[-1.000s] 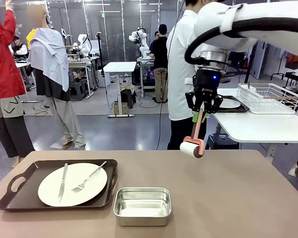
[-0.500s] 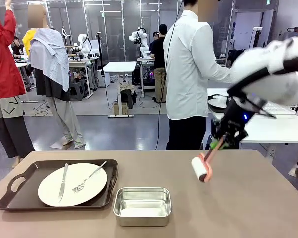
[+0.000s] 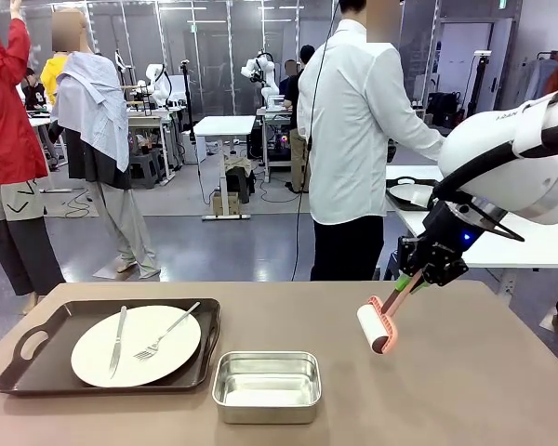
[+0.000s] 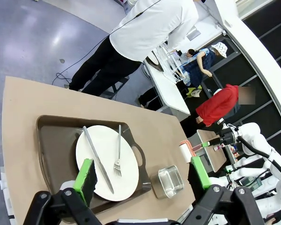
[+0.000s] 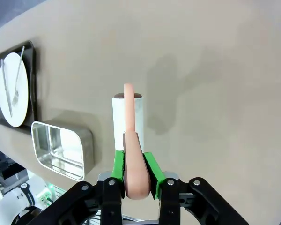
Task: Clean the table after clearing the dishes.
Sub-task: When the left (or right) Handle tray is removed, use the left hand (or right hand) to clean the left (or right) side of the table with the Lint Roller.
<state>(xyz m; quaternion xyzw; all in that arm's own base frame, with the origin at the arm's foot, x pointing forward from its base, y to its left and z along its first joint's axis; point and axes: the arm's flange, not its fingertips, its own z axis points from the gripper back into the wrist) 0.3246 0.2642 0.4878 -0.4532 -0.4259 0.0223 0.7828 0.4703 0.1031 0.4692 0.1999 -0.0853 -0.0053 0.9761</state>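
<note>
The right claw [image 3: 411, 279] is clenched on the salmon-pink handle of a white roller [image 3: 374, 328], its green pads [image 5: 118, 164] pressing the handle from both sides. The roller hangs tilted, low over the right half of the taupe tabletop [image 3: 484, 390]; whether it touches the surface I cannot tell. The left claw [image 4: 143, 173] is released, its fingers spread wide and holding nothing, high off to the side of the tray. On the tabletop's left side lies one dark brown tray [image 3: 37, 372] carrying one white plate [image 3: 93, 358], and on that plate lie one knife [image 3: 117, 340] and one fork [image 3: 167, 332], side by side. Just beside the tray's right edge stands one steel pan [image 3: 260, 409]. On the white table behind, next to a person in a white shirt [image 3: 353, 121], sits a second dark tray [image 3: 395, 200] with a second white plate [image 3: 414, 193].
</note>
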